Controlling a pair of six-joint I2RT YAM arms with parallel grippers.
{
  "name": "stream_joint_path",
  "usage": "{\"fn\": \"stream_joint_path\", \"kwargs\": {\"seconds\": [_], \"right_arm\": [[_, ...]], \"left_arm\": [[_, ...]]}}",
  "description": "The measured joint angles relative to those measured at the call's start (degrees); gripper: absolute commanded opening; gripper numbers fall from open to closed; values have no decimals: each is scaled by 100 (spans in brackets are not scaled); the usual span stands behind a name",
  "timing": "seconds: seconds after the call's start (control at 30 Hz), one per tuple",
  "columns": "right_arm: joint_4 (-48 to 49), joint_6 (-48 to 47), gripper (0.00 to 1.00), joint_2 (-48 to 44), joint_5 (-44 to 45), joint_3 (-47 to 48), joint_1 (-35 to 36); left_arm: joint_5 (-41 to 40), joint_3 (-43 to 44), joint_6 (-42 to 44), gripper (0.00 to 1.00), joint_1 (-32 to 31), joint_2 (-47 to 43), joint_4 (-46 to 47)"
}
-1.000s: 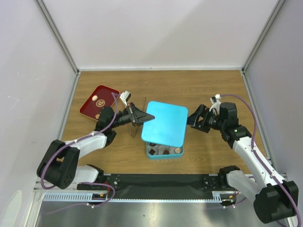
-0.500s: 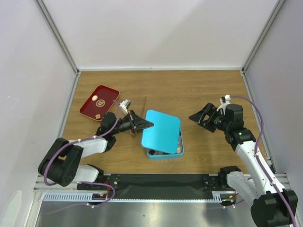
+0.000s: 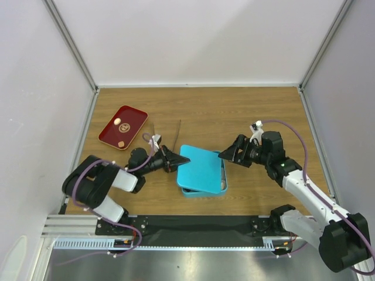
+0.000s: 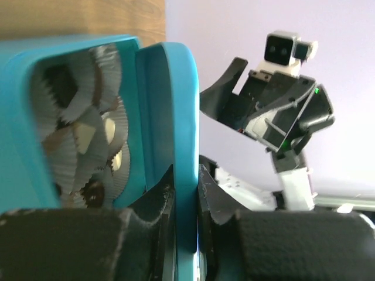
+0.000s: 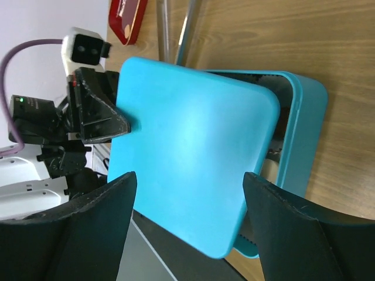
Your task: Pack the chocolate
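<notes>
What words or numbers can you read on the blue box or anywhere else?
None can be read.
The blue lid is plain, with no writing.
The blue tin is plain on the side that shows.
The red tray is too small to show any lettering.

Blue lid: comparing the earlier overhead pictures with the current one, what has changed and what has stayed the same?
The left gripper, still clamped on the left edge of the lid, lowered it until it lies almost flat over the tin, not yet seated. The open right gripper swung away, then returned near the lid's right corner. The tin, red tray and tongs stayed put.
</notes>
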Motion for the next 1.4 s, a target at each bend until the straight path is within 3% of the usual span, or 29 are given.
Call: {"fn": "stream_joint_path", "kwargs": {"seconds": [0.3,0.43,0.63,0.93,1.4], "right_arm": [[284,-9,79,291,-2,-291,13],[262,-92,79,291,72,-299,17],[142,-256,79,291,184,-299,17],[59,-302,80,278,138,-299,9],[610,7,82,229,-435,-584,-173]], "left_arm": [[-111,-190,-1106,12,-157,1401,680],[-151,-240,-1141,15,-170,1397,789],[-153,-256,-1141,12,-170,1274,815],[-46,-48,-942,12,-188,483,787],[-17,-26,-890,10,-369,527,761]]}}
